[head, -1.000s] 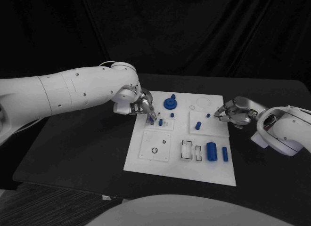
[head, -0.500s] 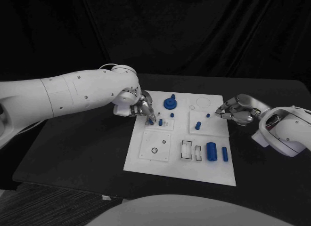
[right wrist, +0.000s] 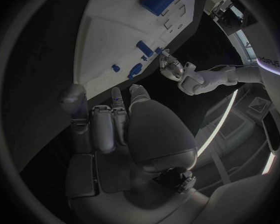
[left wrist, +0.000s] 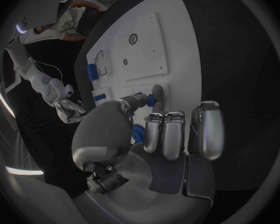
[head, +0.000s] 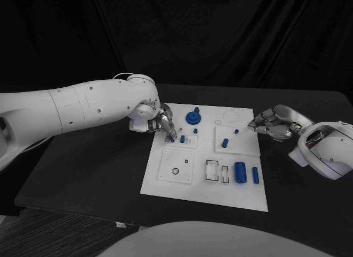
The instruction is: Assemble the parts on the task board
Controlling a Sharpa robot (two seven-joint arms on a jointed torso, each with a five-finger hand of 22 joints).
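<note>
The white task board lies mid-table. My left hand is over its far-left corner area, thumb and a finger pinching a small blue peg, seen close up as the peg at the board's surface. My right hand hangs just off the board's right edge with fingers curled in and nothing seen in them. A tall blue knob, a second peg, two more pegs and a large blue cylinder are on the board.
A thinner blue cylinder lies beside the large one, with two rectangular slots to their left and a ring hole. Black table surrounds the board. My right wrist view shows the board and my left hand.
My right hand has drifted a little to the right, away from the board's edge. My left hand has kept its pinch on the peg and barely shifted.
</note>
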